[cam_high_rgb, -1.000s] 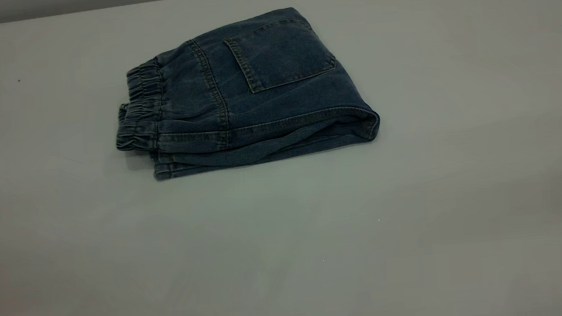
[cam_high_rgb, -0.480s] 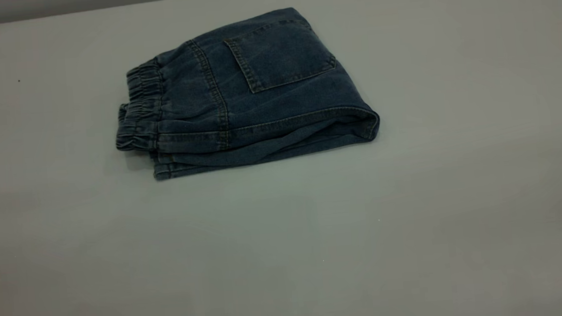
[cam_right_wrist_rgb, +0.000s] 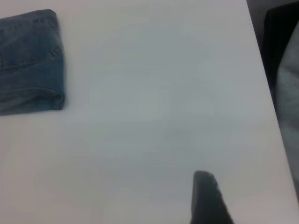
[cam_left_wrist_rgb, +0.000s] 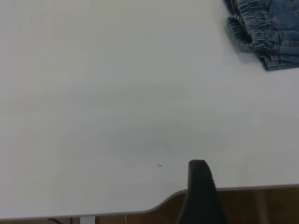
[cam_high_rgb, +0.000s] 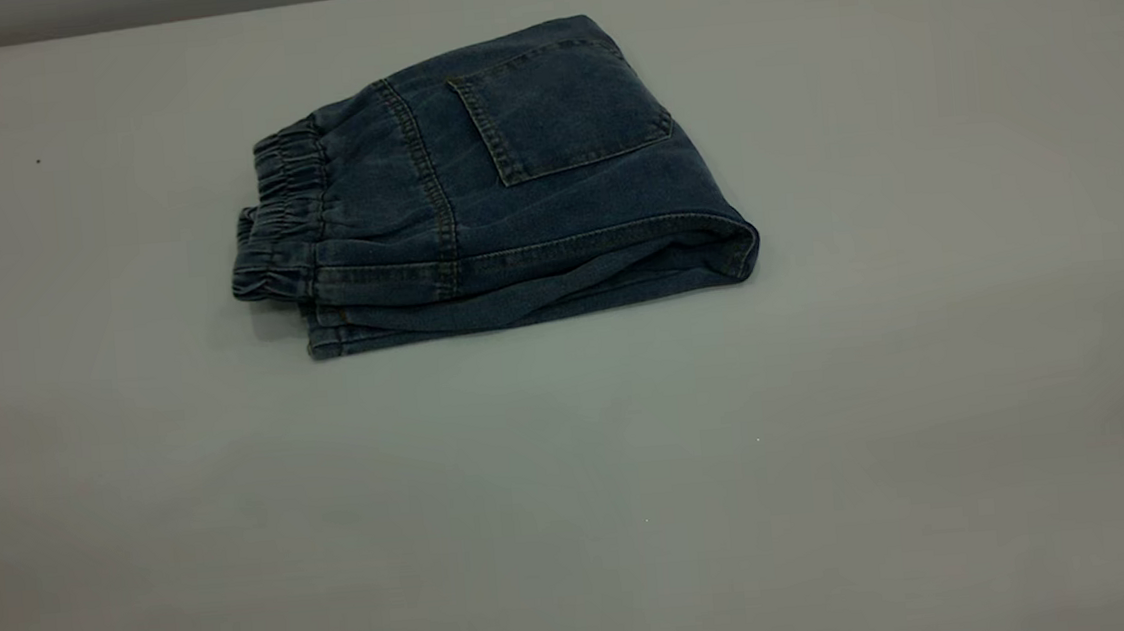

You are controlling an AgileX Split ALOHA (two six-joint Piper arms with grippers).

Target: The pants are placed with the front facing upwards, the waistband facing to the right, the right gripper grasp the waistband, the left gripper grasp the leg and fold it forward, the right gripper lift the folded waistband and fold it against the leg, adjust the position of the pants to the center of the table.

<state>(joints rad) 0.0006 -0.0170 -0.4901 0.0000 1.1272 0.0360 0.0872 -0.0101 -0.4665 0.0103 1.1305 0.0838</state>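
The pants (cam_high_rgb: 502, 190) lie folded into a compact blue denim bundle on the table (cam_high_rgb: 832, 435), left of centre and toward the far side, a back pocket (cam_high_rgb: 561, 110) facing up. The ruffled waistband (cam_high_rgb: 278, 217) points to the left, stacked in layers, and the rounded fold (cam_high_rgb: 737, 242) is at the right. Neither gripper shows in the exterior view. The left gripper (cam_left_wrist_rgb: 198, 186) hangs over the table's edge, far from the waistband (cam_left_wrist_rgb: 247, 32). The right gripper (cam_right_wrist_rgb: 205, 196) is above bare table, well away from the pants' folded end (cam_right_wrist_rgb: 28, 60). Neither holds anything.
The table edge (cam_left_wrist_rgb: 243, 188) runs close to the left gripper, with brown floor beyond it. In the right wrist view the table's side edge (cam_right_wrist_rgb: 261, 70) borders a dark and grey object (cam_right_wrist_rgb: 285, 70). Wide bare tabletop surrounds the pants.
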